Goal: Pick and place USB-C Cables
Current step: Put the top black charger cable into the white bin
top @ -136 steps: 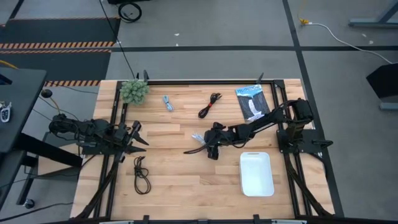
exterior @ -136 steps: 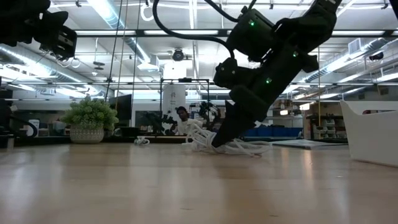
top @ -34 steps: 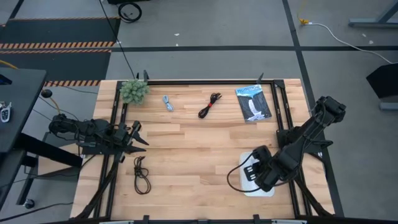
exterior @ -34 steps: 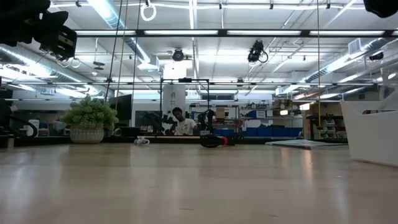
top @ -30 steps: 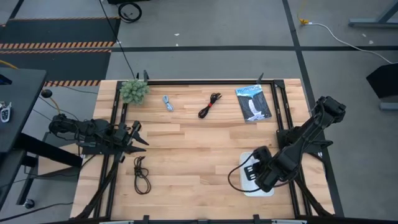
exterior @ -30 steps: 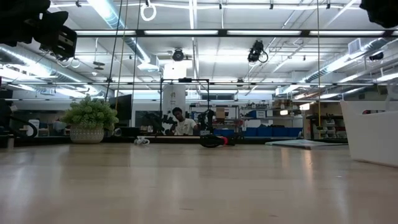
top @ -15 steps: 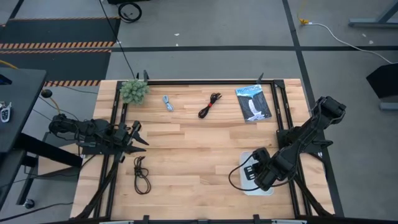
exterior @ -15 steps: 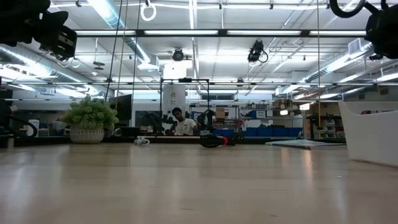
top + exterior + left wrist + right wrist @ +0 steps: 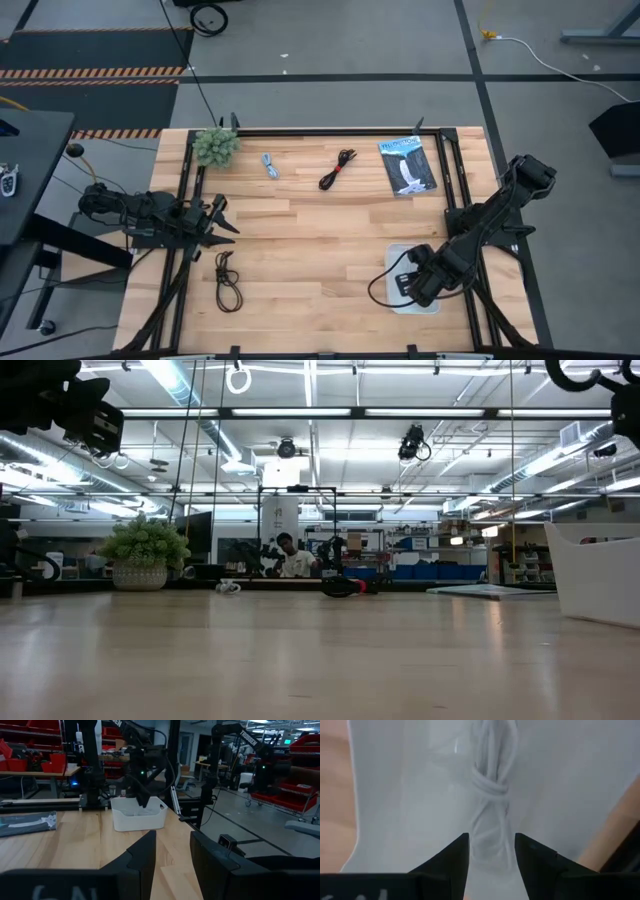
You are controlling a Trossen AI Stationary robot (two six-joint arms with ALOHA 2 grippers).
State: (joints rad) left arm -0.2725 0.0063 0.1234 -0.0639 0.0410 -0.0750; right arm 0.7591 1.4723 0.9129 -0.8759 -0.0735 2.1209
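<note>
My right gripper [image 9: 491,840] hangs open over the white bin [image 9: 398,252], fingers pointing down. The white cable [image 9: 490,785], a bundle knotted at its middle, lies on the bin floor, its near end in the gap between the fingers; I see no touch. One black cable [image 9: 228,281] lies near the table's left near side, another [image 9: 338,168] toward the far edge. The light blue cable [image 9: 270,165] lies left of that one. My left gripper [image 9: 222,218] waits open at the left side, pointing right.
A fuzzy green plant ball [image 9: 216,146] sits at the far left corner. A flat black-and-blue packet [image 9: 407,164] lies at the far right. The table's middle is bare wood between the two arms. A black frame rail [image 9: 320,130] edges the far side.
My right gripper has moved from the table's middle to above the bin, so less of the bin shows in the high view. The left arm and the cables on the table have kept still.
</note>
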